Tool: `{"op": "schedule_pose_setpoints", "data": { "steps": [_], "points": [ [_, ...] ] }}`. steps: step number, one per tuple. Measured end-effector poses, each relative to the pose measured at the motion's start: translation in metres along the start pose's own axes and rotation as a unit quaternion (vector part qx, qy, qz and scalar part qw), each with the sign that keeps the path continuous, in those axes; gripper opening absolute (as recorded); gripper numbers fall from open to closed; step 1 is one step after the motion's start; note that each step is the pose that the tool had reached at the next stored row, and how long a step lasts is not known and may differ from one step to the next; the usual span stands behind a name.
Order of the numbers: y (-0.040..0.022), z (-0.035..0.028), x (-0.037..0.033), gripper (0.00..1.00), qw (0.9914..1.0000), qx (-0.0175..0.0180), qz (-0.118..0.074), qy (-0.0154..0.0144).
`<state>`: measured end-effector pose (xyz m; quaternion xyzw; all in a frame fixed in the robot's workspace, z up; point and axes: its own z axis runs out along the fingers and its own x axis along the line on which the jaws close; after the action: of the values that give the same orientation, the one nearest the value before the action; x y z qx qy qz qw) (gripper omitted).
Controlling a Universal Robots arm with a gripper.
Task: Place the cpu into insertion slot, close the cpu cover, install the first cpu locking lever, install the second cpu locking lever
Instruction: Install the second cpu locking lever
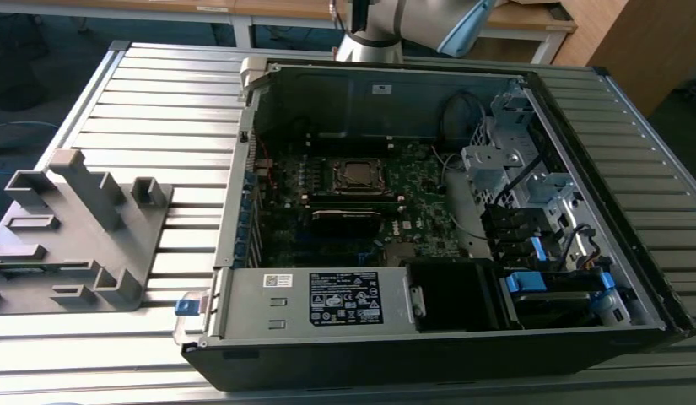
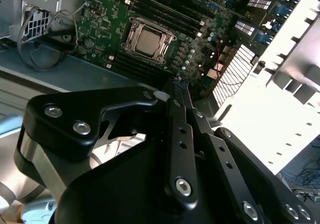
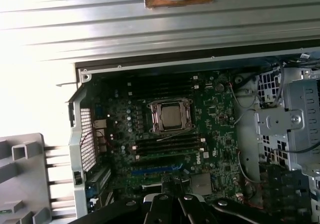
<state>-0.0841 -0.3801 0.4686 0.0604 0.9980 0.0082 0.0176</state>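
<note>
The tool [image 2: 181, 84], fingers pressed together and empty, hung above the seated cpu [image 2: 148, 40]; a misaligned descent risked scraping the cover [image 2: 131, 36].

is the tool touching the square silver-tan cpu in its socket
Apart. In the second wrist view the black tool hangs above the green motherboard, with bare board between its tips and the square silver-tan cpu.

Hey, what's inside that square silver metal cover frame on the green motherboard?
The dull silver-tan square cpu shows through the square silver cover frame window. The socket beneath it is covered.
</note>
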Motion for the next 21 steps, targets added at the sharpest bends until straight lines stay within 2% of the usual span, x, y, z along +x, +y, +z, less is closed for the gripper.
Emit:
{"op": "schedule_pose_setpoints", "data": {
  "steps": [4,17,21],
  "points": [
    [-0.0001,0.0058,0.0002,0.1,1.0,-0.0001,0.0,0.0],
    [-0.0001,0.0065,0.0002,0.1,1.0,-0.0002,0.0,-0.0001],
    [-0.0002,0.0113,0.0004,0.1,1.0,-0.0001,0.0,0.0]
  ]
}}
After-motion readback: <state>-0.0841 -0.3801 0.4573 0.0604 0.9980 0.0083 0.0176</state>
